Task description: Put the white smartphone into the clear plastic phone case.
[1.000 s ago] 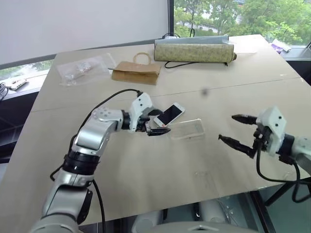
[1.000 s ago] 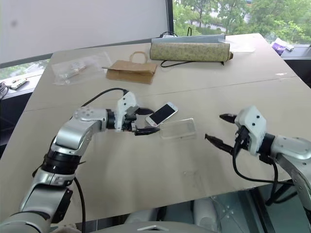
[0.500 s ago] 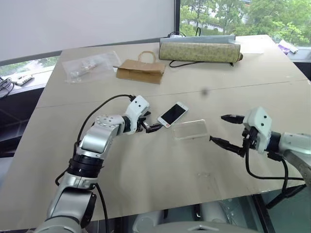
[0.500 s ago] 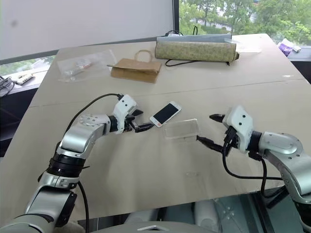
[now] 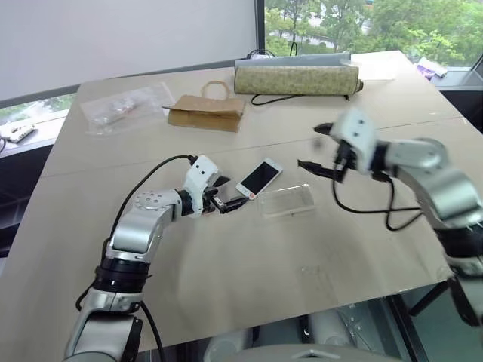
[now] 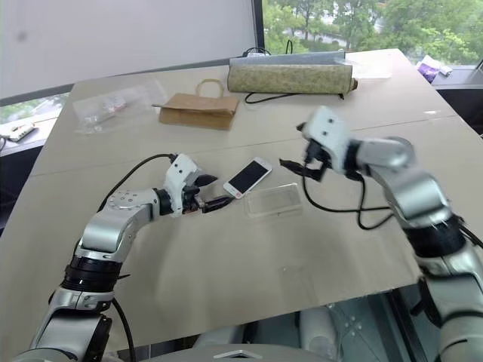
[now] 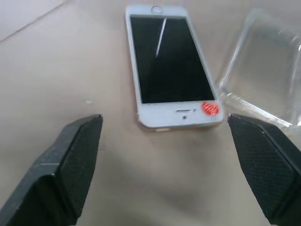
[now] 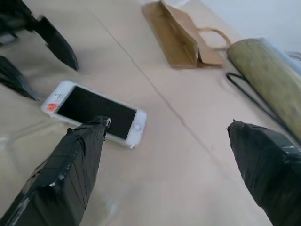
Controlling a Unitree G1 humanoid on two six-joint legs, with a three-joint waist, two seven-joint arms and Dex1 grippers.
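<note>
Beige tabletop [image 5: 226,256] beside windows that give onto green trees. White smartphone [image 5: 259,178] lies flat, screen up, near the middle of the table, set at a slant; a small red sticker marks the bezel at its near end (seen best in the left wrist view). Clear plastic phone case [image 5: 287,200] lies flat just beside the phone, on the side toward the robot's right, its near corner close to the phone's near end; whether the two touch cannot be told. The phone is outside the case.

Left gripper [image 5: 223,197] is low over the table just short of the phone's near end, pointing at it, jaws spread wide and holding nothing; in the left wrist view the two black fingers [image 7: 75,160] stand on either side of the phone's end without touching it. Right gripper [image 5: 314,148] is raised above the table beyond the case, also pointing toward the phone, jaws fully apart and empty; in its wrist view one finger [image 8: 70,165] overlaps the phone's screen in the line of sight.

At the far side of the table: a flat brown paper bag [image 5: 207,113] with a loop handle, a crinkled clear plastic bag [image 5: 124,108] of small items toward the left, and a long patterned roll [image 5: 296,80] with a black cable [image 5: 264,99] by it.
</note>
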